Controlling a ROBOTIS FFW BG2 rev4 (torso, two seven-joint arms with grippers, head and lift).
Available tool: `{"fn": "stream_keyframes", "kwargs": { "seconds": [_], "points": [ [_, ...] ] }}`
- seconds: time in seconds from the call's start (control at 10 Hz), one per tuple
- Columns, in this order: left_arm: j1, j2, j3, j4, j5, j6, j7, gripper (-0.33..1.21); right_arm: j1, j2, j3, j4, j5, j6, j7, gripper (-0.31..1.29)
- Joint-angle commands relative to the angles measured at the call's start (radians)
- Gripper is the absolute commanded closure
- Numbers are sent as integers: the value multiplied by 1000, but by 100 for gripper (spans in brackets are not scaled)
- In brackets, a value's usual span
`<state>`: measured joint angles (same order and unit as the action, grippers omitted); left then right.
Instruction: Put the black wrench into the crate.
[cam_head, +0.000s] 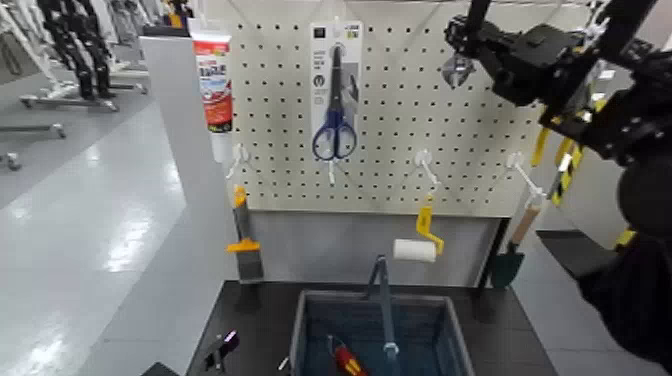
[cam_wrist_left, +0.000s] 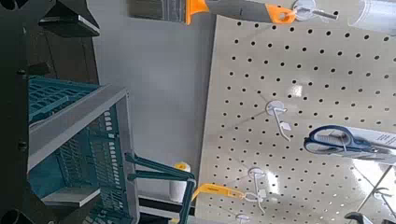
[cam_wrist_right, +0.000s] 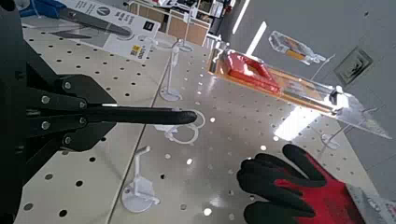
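Observation:
My right gripper (cam_head: 462, 48) is raised high at the upper right, in front of the top of the pegboard. It is shut on the black wrench (cam_head: 457, 70). In the right wrist view the wrench (cam_wrist_right: 149, 116) sticks out of the gripper (cam_wrist_right: 89, 114) as a slim black bar just off the pegboard, near empty hooks. The dark blue-grey crate (cam_head: 448, 335) with its upright handle bar (cam_head: 383, 300) stands on the dark table far below. It also shows in the left wrist view (cam_wrist_left: 89, 131). My left gripper (cam_head: 222, 348) is low, left of the crate.
The pegboard (cam_head: 400, 150) holds blue-handled scissors (cam_head: 334, 130), a glue tube (cam_head: 212, 75), a paintbrush (cam_head: 243, 235), a paint roller (cam_head: 418, 245) and a trowel (cam_head: 512, 255). A red-handled tool (cam_head: 345, 358) lies in the crate. A red and black glove (cam_wrist_right: 289, 191) hangs on the board.

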<state>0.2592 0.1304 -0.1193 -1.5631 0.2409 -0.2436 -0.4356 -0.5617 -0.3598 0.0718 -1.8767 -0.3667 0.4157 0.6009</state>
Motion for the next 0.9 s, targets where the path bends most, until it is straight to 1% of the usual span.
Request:
{"fn": "stream_keyframes", "kwargs": {
  "seconds": [0.1, 0.2, 0.3, 0.4, 0.6, 0.7, 0.9],
  "points": [
    [0, 2, -2, 0, 0, 1, 0, 10, 75, 16, -17, -117, -14, 41, -7, 114],
    [0, 2, -2, 0, 0, 1, 0, 10, 134, 33, -30, -164, -24, 63, -12, 114],
    [0, 0, -2, 0, 0, 1, 0, 10, 209, 53, -50, -199, -26, 83, -24, 114],
    [2, 0, 0, 0, 0, 1, 0, 10, 286, 85, -72, -211, -28, 106, -39, 114],
    [2, 3, -5, -3, 0, 1, 0, 10, 411, 144, -106, -211, -32, 141, -69, 113],
    [2, 3, -5, -3, 0, 1, 0, 10, 467, 162, -121, -203, -34, 166, -76, 113],
    [2, 3, -6, -3, 0, 1, 0, 10, 545, 182, -112, -153, -32, 189, -89, 113]
  ]
}}
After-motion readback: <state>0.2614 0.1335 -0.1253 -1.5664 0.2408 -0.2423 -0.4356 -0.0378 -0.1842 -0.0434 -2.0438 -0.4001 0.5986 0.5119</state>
